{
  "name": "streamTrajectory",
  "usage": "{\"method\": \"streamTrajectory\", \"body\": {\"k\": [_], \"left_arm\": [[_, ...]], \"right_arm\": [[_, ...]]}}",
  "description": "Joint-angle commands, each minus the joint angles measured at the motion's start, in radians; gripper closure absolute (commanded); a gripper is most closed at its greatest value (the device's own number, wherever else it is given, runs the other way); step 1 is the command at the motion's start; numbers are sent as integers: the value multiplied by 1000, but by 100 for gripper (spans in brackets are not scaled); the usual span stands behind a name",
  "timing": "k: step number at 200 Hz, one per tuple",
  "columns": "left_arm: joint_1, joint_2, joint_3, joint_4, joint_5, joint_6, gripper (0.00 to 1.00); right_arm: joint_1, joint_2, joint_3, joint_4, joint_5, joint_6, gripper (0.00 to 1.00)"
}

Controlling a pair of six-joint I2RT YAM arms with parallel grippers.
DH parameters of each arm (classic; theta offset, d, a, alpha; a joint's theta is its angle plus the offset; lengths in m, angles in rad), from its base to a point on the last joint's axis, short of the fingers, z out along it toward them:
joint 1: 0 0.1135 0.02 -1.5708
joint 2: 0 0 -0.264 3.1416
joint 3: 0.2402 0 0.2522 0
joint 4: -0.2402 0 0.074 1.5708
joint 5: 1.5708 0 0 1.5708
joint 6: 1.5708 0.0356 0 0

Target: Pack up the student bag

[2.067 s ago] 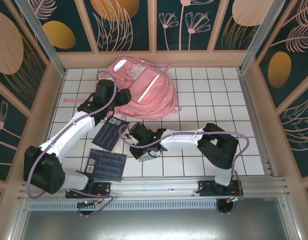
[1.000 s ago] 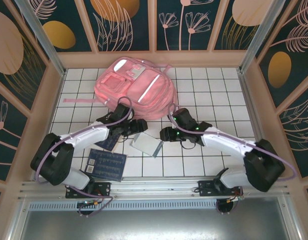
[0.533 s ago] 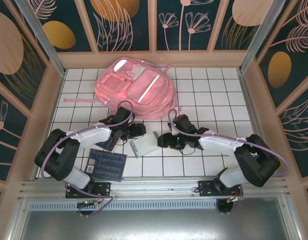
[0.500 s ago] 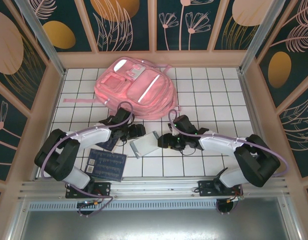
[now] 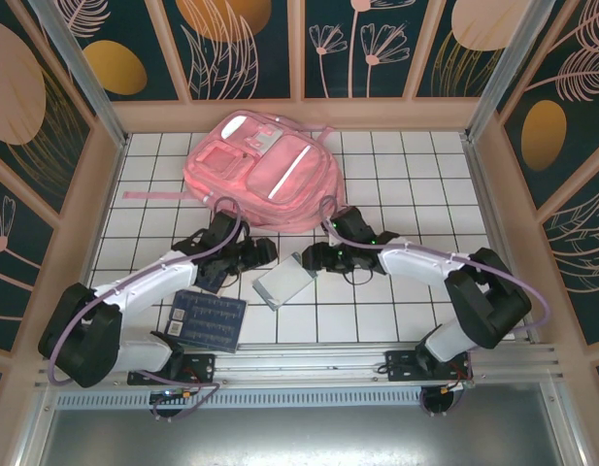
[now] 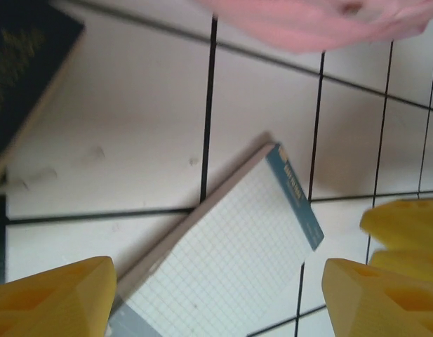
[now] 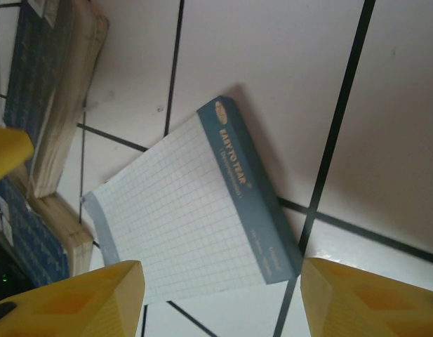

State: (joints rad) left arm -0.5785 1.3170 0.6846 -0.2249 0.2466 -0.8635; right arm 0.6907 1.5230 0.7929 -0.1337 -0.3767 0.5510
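The student bag (image 5: 265, 180), a large pink backpack, lies at the back of the tiled table; its lower edge shows in the left wrist view (image 6: 321, 21). A squared notepad with a blue binding strip (image 5: 284, 283) lies flat in front of it. My left gripper (image 5: 265, 254) is at the pad's upper left and my right gripper (image 5: 310, 260) at its upper right. Both are open. In each wrist view the notepad (image 6: 230, 253) (image 7: 195, 217) lies on the tiles ahead of the spread yellow fingers (image 6: 55, 298) (image 7: 370, 298), and nothing is held.
Two dark blue books lie left of the pad, one (image 5: 207, 318) near the front edge and one (image 5: 214, 272) under my left arm; both show side by side in the right wrist view (image 7: 55, 91). Wooden walls (image 5: 299, 115) enclose the table.
My right jaws have spread wider. Both grippers have moved beside the pad's far end, and the pad has turned slightly on the tiles.
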Motion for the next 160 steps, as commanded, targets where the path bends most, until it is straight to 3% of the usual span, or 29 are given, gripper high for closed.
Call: {"method": "streamTrajectory", "body": {"k": [1,57,160], "left_arm": [[3,-5,-89,26,123,-105,23],[2,-18,-137,11,139,-142,22],[-9,131,-65,109,190,-131,22]], "right_arm": [[-11,63,64,-46,4,-70,39],[-16,179,118,-19,-113,-86,39],[-16,204,53,11,-181,-75,39]]}}
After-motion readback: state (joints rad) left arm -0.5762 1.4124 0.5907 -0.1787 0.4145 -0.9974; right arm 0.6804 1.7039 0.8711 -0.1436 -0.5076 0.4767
